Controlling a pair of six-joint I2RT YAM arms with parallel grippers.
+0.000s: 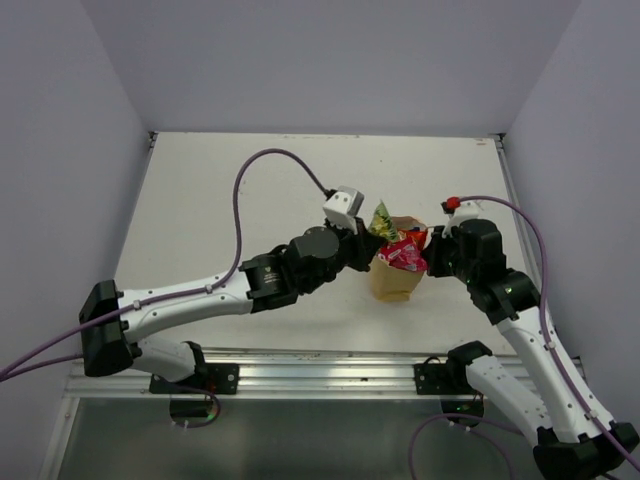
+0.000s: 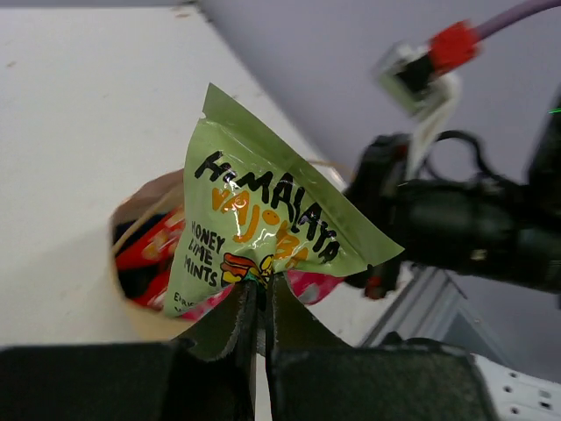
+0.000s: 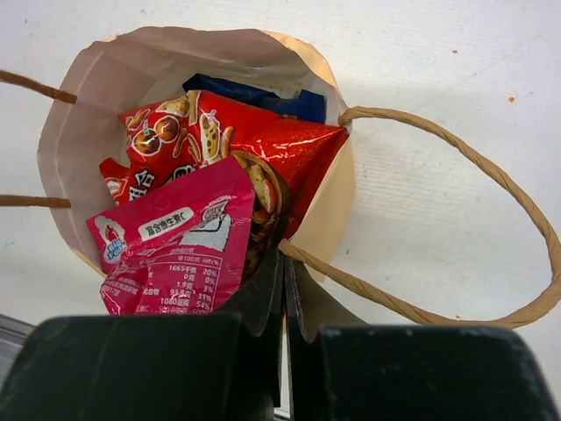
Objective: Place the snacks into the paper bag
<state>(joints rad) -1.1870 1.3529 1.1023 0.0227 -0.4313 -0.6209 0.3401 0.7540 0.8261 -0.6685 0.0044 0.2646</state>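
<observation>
The tan paper bag (image 1: 392, 282) stands open at mid-table. In the right wrist view its inner wall (image 3: 114, 79) surrounds a pink packet (image 3: 175, 237), red packets (image 3: 219, 132) and a blue one (image 3: 263, 98). My right gripper (image 3: 285, 263) is shut on the bag's right rim, where a loop handle (image 3: 473, 167) starts. My left gripper (image 2: 260, 298) is shut on the bottom edge of a small green mints packet (image 2: 263, 219). It holds the packet upright just above the bag's mouth (image 2: 118, 263). From above, the green packet (image 1: 381, 222) is at the bag's far-left rim.
The right arm (image 2: 456, 219) sits close beyond the green packet in the left wrist view. The bag's second handle (image 3: 26, 88) sticks out on the far side. An aluminium rail (image 1: 320, 372) runs along the table's near edge, and grey walls enclose the table.
</observation>
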